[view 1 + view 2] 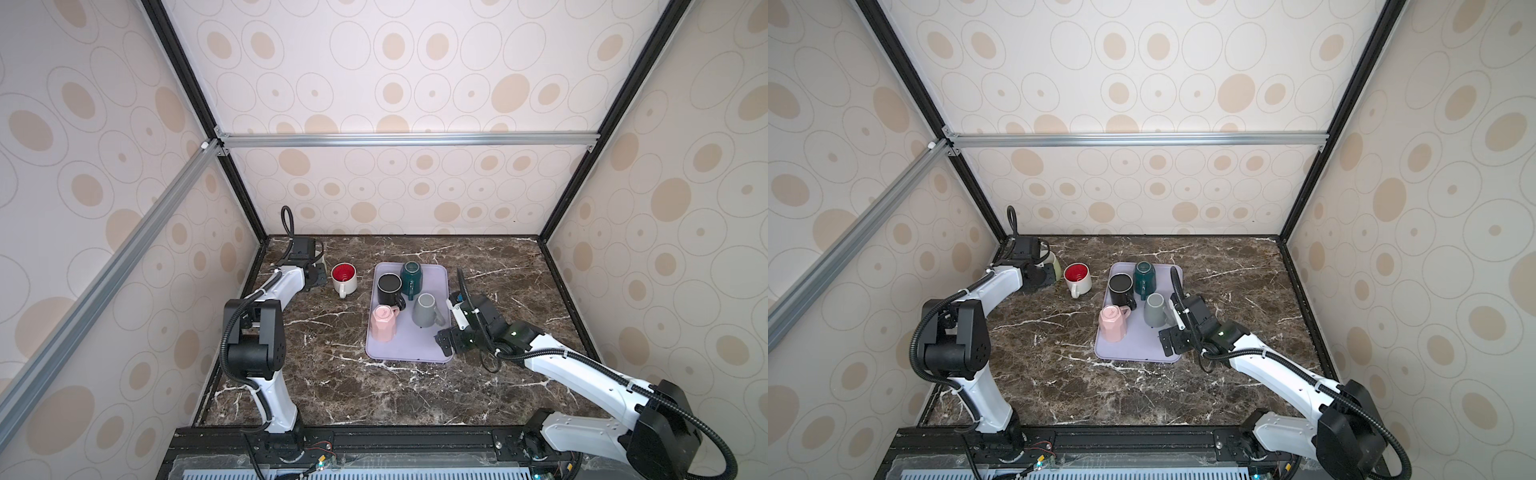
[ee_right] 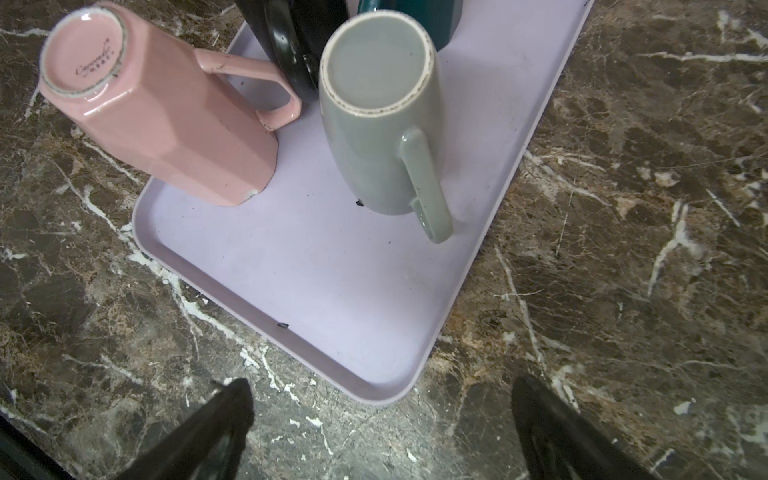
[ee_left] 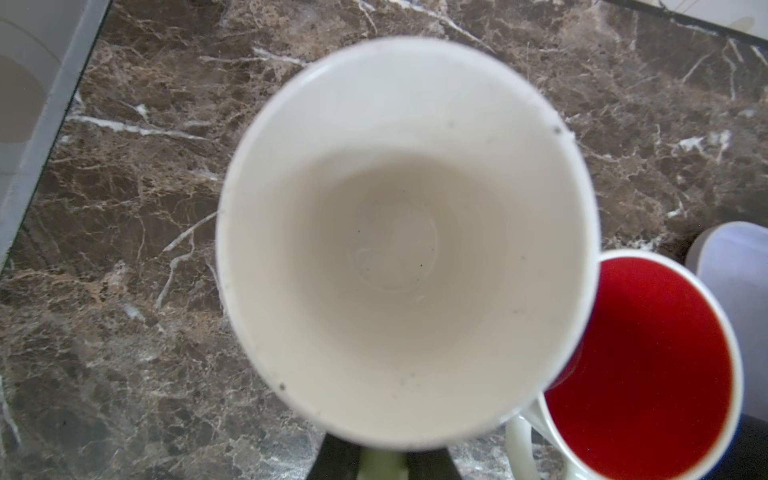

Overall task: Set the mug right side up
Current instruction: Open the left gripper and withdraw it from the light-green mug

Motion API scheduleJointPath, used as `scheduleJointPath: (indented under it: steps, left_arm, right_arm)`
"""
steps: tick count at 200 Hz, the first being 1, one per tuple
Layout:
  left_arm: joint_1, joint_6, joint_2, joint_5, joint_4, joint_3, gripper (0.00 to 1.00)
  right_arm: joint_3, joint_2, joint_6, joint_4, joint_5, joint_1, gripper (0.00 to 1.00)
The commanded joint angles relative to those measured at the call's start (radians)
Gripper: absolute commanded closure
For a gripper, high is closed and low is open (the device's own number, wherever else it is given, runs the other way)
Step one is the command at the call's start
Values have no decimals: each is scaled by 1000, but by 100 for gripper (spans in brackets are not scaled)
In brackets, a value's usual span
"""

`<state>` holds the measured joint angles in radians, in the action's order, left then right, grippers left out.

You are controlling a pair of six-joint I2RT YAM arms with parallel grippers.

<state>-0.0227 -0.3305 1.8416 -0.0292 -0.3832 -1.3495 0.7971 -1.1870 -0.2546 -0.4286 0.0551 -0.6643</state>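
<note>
In the far left corner of the marble table (image 1: 353, 395) the left gripper (image 3: 383, 463) pinches the pale mug (image 3: 399, 232) by its handle, mouth toward the wrist camera. Beside it the red-lined mug (image 1: 344, 276) stands upright. Further right, the lilac tray (image 2: 332, 291) carries a black mug (image 1: 389, 286), a teal mug (image 1: 411, 272), a pink mug (image 1: 382, 326) and a grey mug (image 1: 424, 309) — all bottom-up. The right gripper (image 2: 384, 395), spread wide, hangs at the tray's near right corner.

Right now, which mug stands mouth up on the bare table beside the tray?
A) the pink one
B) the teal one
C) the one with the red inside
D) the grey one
C: the mug with the red inside stands mouth up on the marble table, left of the lavender tray that carries the pink mug, grey mug and teal mug.
</note>
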Motion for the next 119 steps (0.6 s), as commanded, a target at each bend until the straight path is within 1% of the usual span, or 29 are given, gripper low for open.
scheduleJointPath:
  steps: [1, 60, 81, 98, 110, 119]
  left_arm:
    - [5, 11, -2, -1, 40, -70, 100]
    - [5, 30, 7, -44, 16, -62, 100]
    - [6, 25, 11, -24, 3, -61, 100]
    - [6, 24, 7, -21, 3, -57, 83]
    - [6, 26, 2, -24, 4, -54, 67]
    - [6, 31, 1, -23, 2, -54, 62]
  right_arm:
    - [-4, 6, 23, -14, 18, 13, 0]
    - [0, -19, 31, -18, 21, 23, 0]
    - [2, -24, 37, -27, 43, 31, 0]
    - [0, -28, 37, -25, 29, 38, 0]
    - [-2, -28, 37, -22, 19, 39, 0]
    - [-2, -32, 36, -20, 15, 40, 0]
